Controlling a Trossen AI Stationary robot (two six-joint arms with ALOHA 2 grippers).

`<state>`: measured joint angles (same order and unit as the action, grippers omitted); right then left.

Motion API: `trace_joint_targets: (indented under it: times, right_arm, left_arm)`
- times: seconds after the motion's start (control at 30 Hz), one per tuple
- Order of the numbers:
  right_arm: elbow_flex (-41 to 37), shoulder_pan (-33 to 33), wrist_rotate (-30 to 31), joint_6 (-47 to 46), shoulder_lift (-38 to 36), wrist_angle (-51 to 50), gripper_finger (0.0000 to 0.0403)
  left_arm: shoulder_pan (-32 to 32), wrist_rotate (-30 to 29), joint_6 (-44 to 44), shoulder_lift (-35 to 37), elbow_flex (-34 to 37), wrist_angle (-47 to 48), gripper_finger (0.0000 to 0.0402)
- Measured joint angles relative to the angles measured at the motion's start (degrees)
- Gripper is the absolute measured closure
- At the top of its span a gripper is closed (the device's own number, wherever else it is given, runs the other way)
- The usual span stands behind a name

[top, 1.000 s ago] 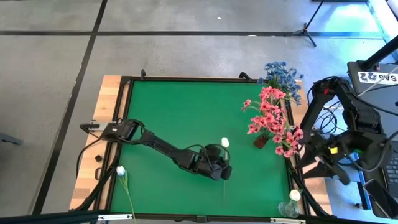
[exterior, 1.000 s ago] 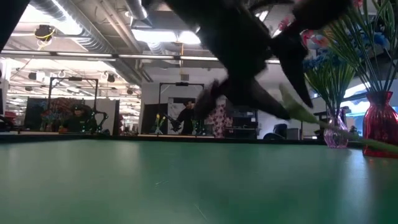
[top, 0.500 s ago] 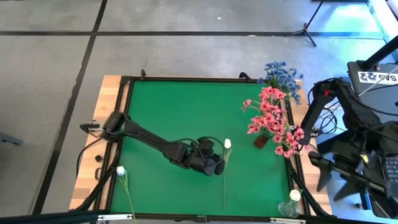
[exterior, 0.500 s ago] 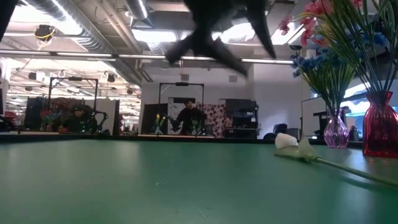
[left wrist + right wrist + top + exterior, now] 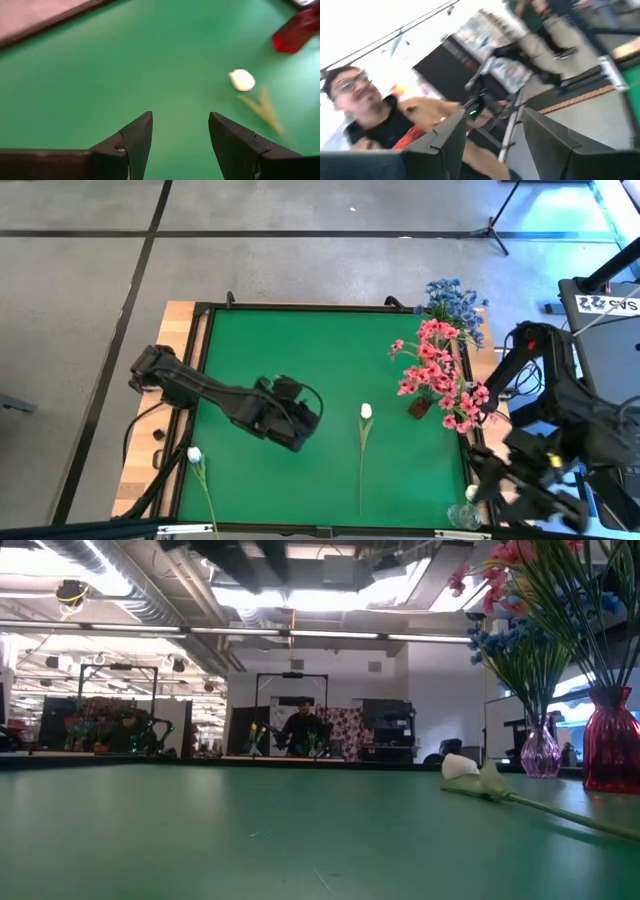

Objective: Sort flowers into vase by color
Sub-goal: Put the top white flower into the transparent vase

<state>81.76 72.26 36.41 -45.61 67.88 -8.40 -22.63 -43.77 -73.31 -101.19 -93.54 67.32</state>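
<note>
Trailing off-frame, white flower (image 5: 462, 767) stem

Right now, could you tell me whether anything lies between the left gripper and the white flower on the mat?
Nothing visible does. The left gripper, open and empty, sits left of the white flower, with only bare green mat between them. The red vase stands on the flower's far side.
</note>
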Motion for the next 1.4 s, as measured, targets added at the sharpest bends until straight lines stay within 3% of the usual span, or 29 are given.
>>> trace_joint_targets:
  times: [0.1,0.2,0.37,0.5,0.8,1.07,1.27,1.4]
  right_arm:
    - [0.00,-4.70,2.65,-4.96,1.67,-0.14,0.0207]
    - [0.00,-12.57,1.54,-13.49,3.64,-4.21,0.0207]
    - [0.01,-18.30,0.34,-23.26,6.73,-10.23,0.0207]
    - [0.00,-18.81,-0.26,-36.49,9.36,-17.22,0.0207]
    - [0.00,-20.61,-0.70,-64.32,14.87,-40.56,0.0207]
    - [-0.02,-20.48,-2.21,-78.00,20.05,-47.81,0.0207]
    - [-0.02,-21.94,-0.75,-78.57,23.30,-50.68,0.0207]
    - [-0.02,-24.38,-7.27,-78.69,26.77,-53.52,0.0207]
  left_arm:
    - [0.01,0.44,1.77,2.60,0.00,6.33,0.0213]
    - [-0.15,0.97,5.23,4.34,0.05,10.87,0.0214]
    - [0.30,2.95,9.22,9.61,5.49,11.11,0.0229]
    - [0.37,4.54,9.05,16.35,14.76,7.00,0.0247]
    - [-0.70,9.61,5.91,28.27,34.28,-12.75,0.0267]
    - [-1.84,10.52,2.18,28.62,40.64,-17.54,0.0268]
    - [-1.83,10.68,1.30,28.62,41.97,-20.70,0.0268]
    - [-1.78,10.69,1.28,28.62,41.97,-22.89,0.0267]
